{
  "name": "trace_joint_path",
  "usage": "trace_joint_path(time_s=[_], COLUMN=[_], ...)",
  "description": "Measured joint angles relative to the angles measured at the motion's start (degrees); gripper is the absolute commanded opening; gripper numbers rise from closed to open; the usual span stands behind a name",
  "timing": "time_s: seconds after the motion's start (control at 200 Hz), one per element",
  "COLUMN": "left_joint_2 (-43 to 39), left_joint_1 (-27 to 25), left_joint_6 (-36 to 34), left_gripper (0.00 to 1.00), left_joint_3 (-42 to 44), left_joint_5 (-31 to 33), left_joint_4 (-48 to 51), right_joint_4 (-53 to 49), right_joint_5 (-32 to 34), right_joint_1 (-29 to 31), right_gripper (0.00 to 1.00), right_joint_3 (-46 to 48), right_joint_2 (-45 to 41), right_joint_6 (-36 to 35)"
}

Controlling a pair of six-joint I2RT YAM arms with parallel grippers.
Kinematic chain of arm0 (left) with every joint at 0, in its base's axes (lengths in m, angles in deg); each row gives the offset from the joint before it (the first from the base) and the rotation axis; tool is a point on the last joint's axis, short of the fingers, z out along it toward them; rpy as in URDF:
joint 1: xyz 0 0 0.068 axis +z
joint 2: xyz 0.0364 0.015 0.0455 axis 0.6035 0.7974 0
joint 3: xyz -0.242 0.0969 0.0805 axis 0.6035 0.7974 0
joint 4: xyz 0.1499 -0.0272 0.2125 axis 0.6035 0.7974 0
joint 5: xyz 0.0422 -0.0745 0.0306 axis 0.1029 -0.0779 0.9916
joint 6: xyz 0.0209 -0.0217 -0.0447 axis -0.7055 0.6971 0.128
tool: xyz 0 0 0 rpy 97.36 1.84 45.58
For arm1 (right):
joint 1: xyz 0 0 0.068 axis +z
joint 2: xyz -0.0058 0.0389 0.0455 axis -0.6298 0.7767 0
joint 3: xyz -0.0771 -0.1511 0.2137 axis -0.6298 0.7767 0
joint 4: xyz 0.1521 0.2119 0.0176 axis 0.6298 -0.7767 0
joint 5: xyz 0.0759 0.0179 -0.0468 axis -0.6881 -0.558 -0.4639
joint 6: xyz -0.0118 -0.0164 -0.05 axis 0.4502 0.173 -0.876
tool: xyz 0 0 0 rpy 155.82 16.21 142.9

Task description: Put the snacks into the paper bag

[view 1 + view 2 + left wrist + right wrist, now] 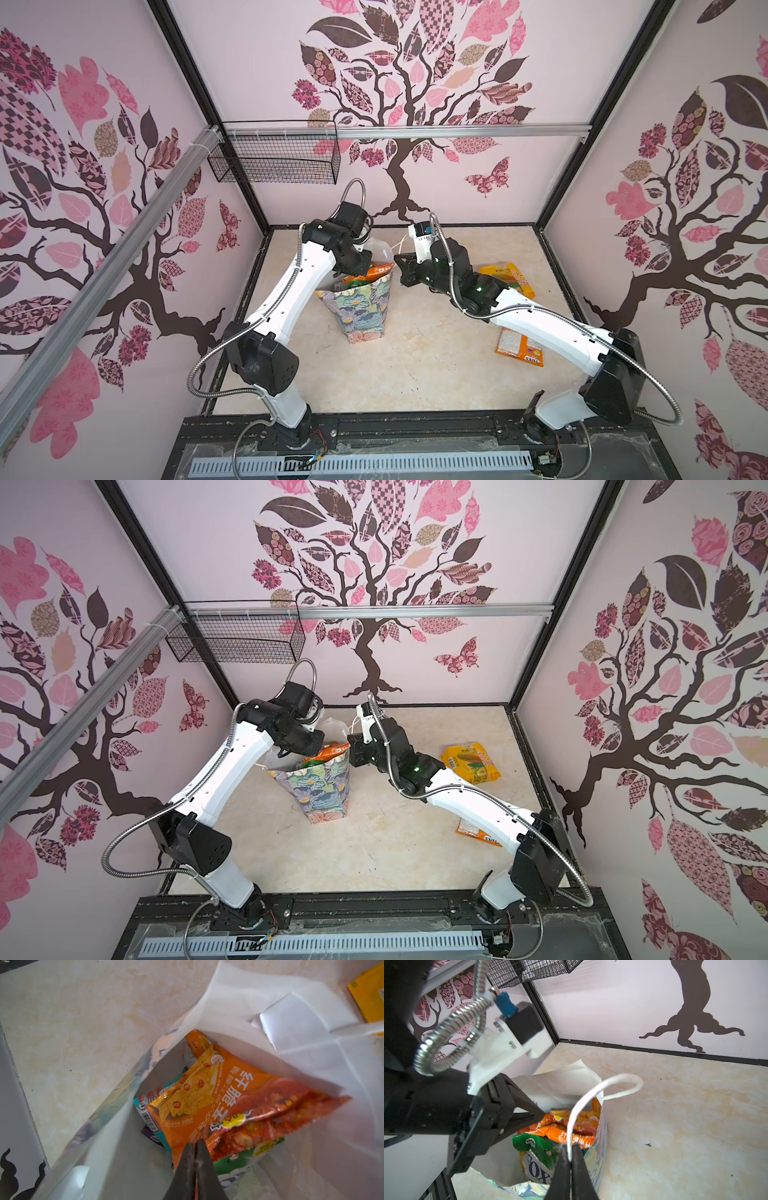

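Snacks sat mostly inside the paper bag [357, 316], which stood upright near the middle of the table [415, 374] with its mouth spread open in both top views. An orange packet [228, 1103] lay slantwise on top of the pile, over a green packet [533, 1145] and a teal packet [145, 1103]. The left fingers [190, 1150] hung in the bag's mouth, drawn nearly together with only a thin slit between them, tips at the orange packet's edge; whether they pinched that edge or merely touched it could not be told. The right fingers [577, 1153] were closed on the white cord handle [612, 1082], holding that side of the bag up. Two snacks lay out on the table, well to the right of the bag: a yellow packet [509, 278] farther back and an orange-and-white packet [519, 345] nearer the front, partly under the right arm. Such packets looked light, puffy and slick, likely to crackle and slide rather than resist, so a gentle pinch on the flat sealed seam at one end seemed the surest hold. The bag looked thin and easily tipped or creased, which made the grip on its handle useful for steadying it.
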Motion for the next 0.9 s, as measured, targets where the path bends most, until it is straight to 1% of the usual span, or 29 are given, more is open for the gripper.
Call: trace_joint_path(time_s=[0.035, 0.09, 0.135, 0.185, 0.215, 0.235, 0.25, 0.365, 0.455, 0.51, 0.56, 0.58, 0.62, 0.65, 0.705, 0.755, 0.77, 0.815, 0.9], left_joint_2=[0.2, 0.4, 0.4, 0.3, 0.2, 0.1, -0.1, -2.3, -4.3, -5.8, -7.5, -8.3, -10.2, -11.5, -14.6, -17.7, -18.7, -22.5, -29.5], left_joint_1=[-0.2, -0.4, -0.5, -0.6, -0.6, -0.6, -0.6, -1.4, -3.3, -4.2, -4.5, -4.4, -3.9, -3.2, -1.0, 2.0, 2.9, 6.1, 13.0], left_joint_6=[0.0, -0.4, -0.4, -1.1, -1.3, -0.6, -1.5, -1.0, -0.9, -0.4, -0.3, -0.1, 0.0, 0.2, 0.4, 0.6, 0.8, 1.1, 1.5], left_gripper=[0.32, 0.35, 0.41, 0.52, 0.61, 0.65, 0.68, 0.8, 0.85, 0.89, 0.91, 0.92, 0.92, 0.93, 0.94, 0.97, 0.97, 0.98, 0.98], left_joint_3=[0.0, 0.0, 0.0, 0.0, 0.0, 0.0, -0.1, -0.4, -3.4, -5.9, -7.7, -8.3, -9.3, -9.8, -9.9, -9.3, -8.9, -6.1, 0.3], left_joint_5=[1.1, 3.3, 4.8, 5.4, 5.3, 5.2, 4.9, 3.1, 3.4, 4.0, 5.2, 5.8, 6.9, 7.6, 8.3, 9.0, 9.2, 9.3, 8.1], left_joint_4=[-0.1, -0.1, 0.0, 0.1, 0.1, 0.0, 0.1, 0.0, 1.3, 1.4, 1.7, 1.8, 2.1, 2.2, 2.3, 2.0, 1.7, 0.2, -1.6], right_joint_4=[0.0, 0.1, 0.1, 0.2, 0.2, 0.2, 0.2, 0.3, 0.4, 0.4, 0.4, 0.4, 0.5, 0.5, 0.4, 0.3, 0.2, 0.1, -0.3], right_joint_5=[0.0, 0.0, 0.0, 0.0, 0.0, 0.0, 0.0, 0.0, 0.0, -0.1, -0.2, -0.2, -0.5, -0.9, -1.6, -2.6, -2.8, -3.7, -4.6], right_joint_1=[0.0, 0.0, 0.0, 0.0, 0.0, 0.0, 0.0, 0.0, 0.0, 0.0, 0.0, 0.0, 0.0, 0.0, 0.0, 0.0, 0.0, 0.0, 0.0], right_gripper=[0.01, 0.03, 0.05, 0.06, 0.07, 0.07, 0.07, 0.06, 0.06, 0.08, 0.15, 0.19, 0.31, 0.37, 0.48, 0.58, 0.61, 0.65, 0.69], right_joint_3=[0.0, 0.0, 0.0, 0.1, 0.1, 0.1, 0.1, 0.1, 0.1, 0.1, 0.1, 0.1, 0.1, 0.1, 0.1, 0.1, 0.1, 0.1, 0.5], right_joint_2=[0.0, 0.0, 0.0, 0.0, 0.0, 0.0, 0.0, 0.0, 0.0, 0.0, 0.0, 0.0, 0.0, -0.1, -0.4, -0.9, -1.0, -1.7, -3.7], right_joint_6=[0.0, 0.0, 0.0, 0.0, 0.0, 0.0, 0.0, 0.0, 0.0, 0.0, 0.0, 0.0, 0.5, 0.3, -0.2, 0.5, -0.3, -0.1, -0.1])
